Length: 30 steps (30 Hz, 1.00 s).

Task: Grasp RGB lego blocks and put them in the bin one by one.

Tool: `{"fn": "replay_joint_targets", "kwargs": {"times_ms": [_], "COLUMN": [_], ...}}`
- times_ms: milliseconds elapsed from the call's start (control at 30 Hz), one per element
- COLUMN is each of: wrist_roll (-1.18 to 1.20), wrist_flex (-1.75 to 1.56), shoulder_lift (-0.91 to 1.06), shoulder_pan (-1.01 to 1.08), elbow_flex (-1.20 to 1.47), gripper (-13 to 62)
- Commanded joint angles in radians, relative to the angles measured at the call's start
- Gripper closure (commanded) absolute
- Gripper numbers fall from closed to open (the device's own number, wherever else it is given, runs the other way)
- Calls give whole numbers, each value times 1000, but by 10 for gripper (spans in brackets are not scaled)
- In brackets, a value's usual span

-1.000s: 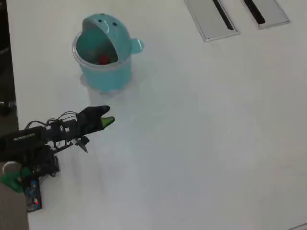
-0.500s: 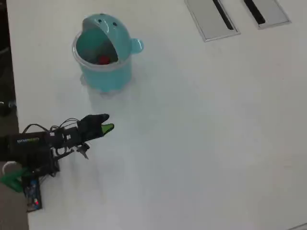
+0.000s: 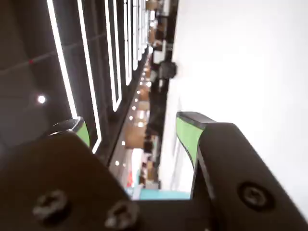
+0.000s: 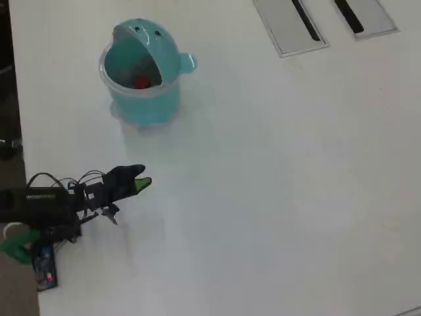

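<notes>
The light-teal bin (image 4: 146,105) stands at the upper left of the white table in the overhead view, its domed lid (image 4: 146,34) flipped up. A red lego block (image 4: 141,82) lies inside it. No other block shows on the table. My gripper (image 4: 140,177) hovers low, below the bin and well apart from it, pointing right. In the wrist view the gripper (image 3: 131,120) is open: its two green-padded fingers (image 3: 185,132) stand wide apart with nothing between them, and the view looks along the table edge toward the room.
Two grey recessed panels (image 4: 289,26) with black slots sit at the top right. The arm's base with a green clamp (image 4: 16,247) and a small circuit board (image 4: 45,271) is at the lower left, by the table's left edge (image 4: 14,131).
The gripper has drawn back from the bin, down and slightly left in the overhead view, toward the arm's base. The bin and red block have not moved.
</notes>
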Motion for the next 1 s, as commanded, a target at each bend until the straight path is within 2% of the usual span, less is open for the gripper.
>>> {"fn": "replay_joint_targets", "kwargs": {"times_ms": [0, 400, 967], "wrist_roll": [-15, -14, -9], "wrist_flex": [-129, -313, -353], "shoulder_lift": [75, 74, 74], "shoulder_pan": [-2, -32, -23], "elbow_flex": [-12, 236, 359], "gripper": [165, 165, 146]}}
